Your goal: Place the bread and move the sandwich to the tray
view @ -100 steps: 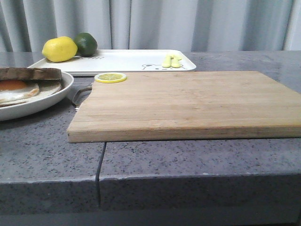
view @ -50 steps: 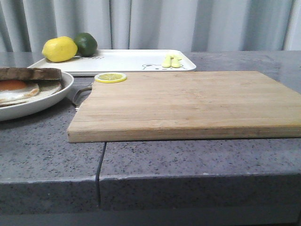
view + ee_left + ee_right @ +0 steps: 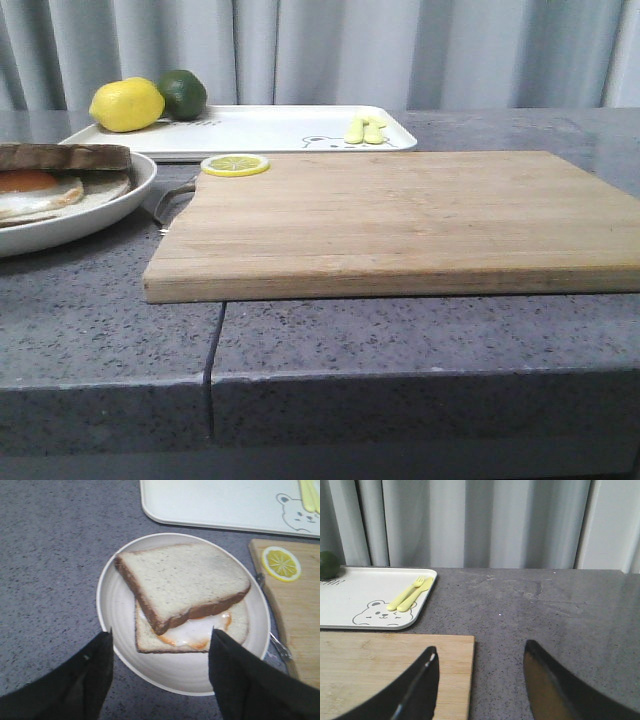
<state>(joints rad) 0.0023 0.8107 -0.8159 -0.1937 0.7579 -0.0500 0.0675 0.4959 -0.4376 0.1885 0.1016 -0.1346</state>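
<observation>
The sandwich (image 3: 185,597) lies on a round white plate (image 3: 111,605). Its top bread slice (image 3: 182,577) sits askew over the fried egg (image 3: 197,630) and the bottom slice. My left gripper (image 3: 162,631) is open and empty well above the table, short of the plate's near rim. In the front view the plate (image 3: 110,205) and sandwich (image 3: 50,180) are at the left edge, and the white tray (image 3: 270,128) is behind them. My right gripper (image 3: 480,647) is open and empty over the right end of the cutting board (image 3: 380,672). Neither gripper shows in the front view.
A large wooden cutting board (image 3: 390,220) fills the table's middle, with a lemon slice (image 3: 235,164) at its far left corner. On the tray are a lemon (image 3: 127,104), a lime (image 3: 182,93) and yellow cutlery (image 3: 364,129). A metal piece (image 3: 172,200) lies between plate and board.
</observation>
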